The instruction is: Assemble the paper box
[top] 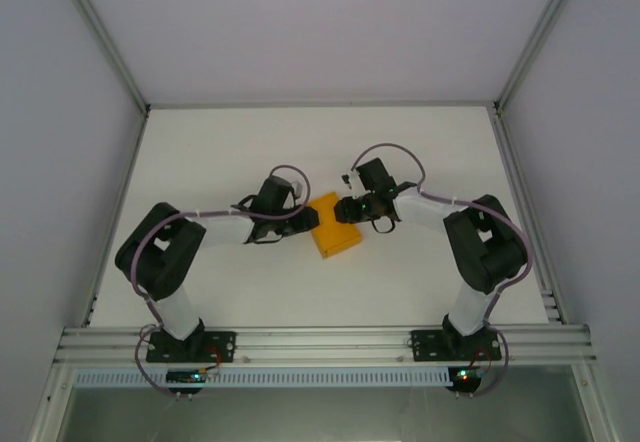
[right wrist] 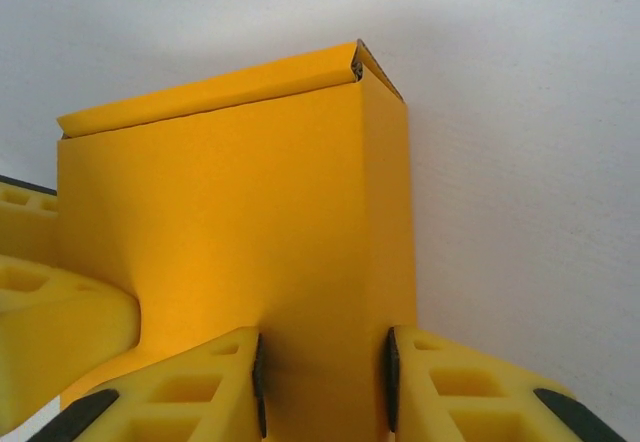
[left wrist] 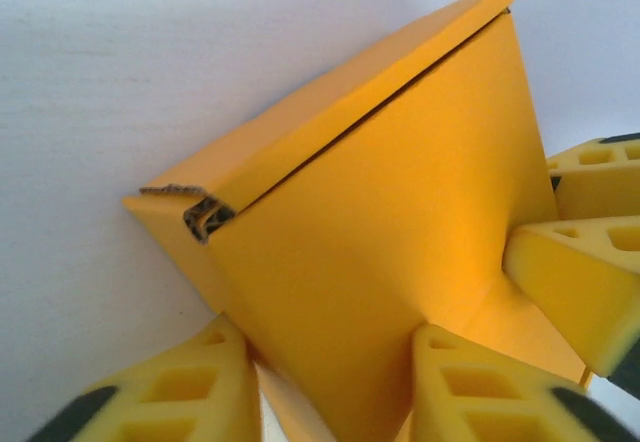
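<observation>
While left gripper (left wrist: 328, 347), right gripper (right wrist: 325, 352) pinch, box (top: 335, 232) plain.

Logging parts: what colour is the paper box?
The paper box is orange-yellow; right wrist view shows it best.

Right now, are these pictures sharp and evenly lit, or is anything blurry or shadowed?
Top external view: soft, even, hazy light; barely any shadow beside the paper box on the table. Left wrist view: box corner sharp, bright sheen on its face. Right wrist view: faint grey shadow above the box's top edge.
</observation>
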### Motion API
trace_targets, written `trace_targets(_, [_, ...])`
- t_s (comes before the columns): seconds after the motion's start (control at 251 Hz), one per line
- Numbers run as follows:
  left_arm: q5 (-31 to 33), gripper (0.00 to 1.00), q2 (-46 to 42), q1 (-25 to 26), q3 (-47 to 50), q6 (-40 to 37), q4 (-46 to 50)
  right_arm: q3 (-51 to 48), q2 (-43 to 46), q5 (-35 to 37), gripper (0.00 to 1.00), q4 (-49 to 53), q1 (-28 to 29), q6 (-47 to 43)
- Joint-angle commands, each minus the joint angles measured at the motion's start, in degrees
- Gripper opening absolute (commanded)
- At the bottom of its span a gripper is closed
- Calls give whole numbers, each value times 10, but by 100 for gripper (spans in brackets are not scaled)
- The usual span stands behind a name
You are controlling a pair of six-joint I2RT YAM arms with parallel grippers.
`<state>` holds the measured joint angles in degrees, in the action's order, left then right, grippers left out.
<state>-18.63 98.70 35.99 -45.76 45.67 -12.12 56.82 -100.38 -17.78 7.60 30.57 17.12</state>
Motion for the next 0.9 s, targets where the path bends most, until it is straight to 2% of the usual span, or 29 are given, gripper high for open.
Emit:
trace_targets(0.0, [-13, 23, 35, 10, 16, 27, -61, -33, -44, -21, 32, 29, 25, 13])
trace_targets(0.116, [-20, 10, 44, 10, 23, 41, -82, -34, -52, -25, 32, 25, 28, 15])
trace_targets(0.196, [-25, 7, 48, 10, 24, 47, -88, -34, -55, -27, 32, 23, 29, 16])
trace_targets(0.263, [-26, 0, 51, 10, 25, 50, -89, -33, -58, -27, 32, 23, 29, 16])
trace_targets(0.595, [-20, 0, 38, 10, 34, 46, -76, -21, -61, -5, 32, 43, 32, 14])
trace_targets(0.73, [-13, 39, 10, 11, 34, 29, -46, -2, -60, 7, 32, 66, 32, 4])
trace_targets(0.83, [0, 55, -19, 11, 33, 14, -19, 19, -59, 15, 32, 85, 32, 2])
trace_targets(0.894, [14, 61, -38, 10, 30, 2, 3, 32, -59, 19, 33, 95, 32, 0])
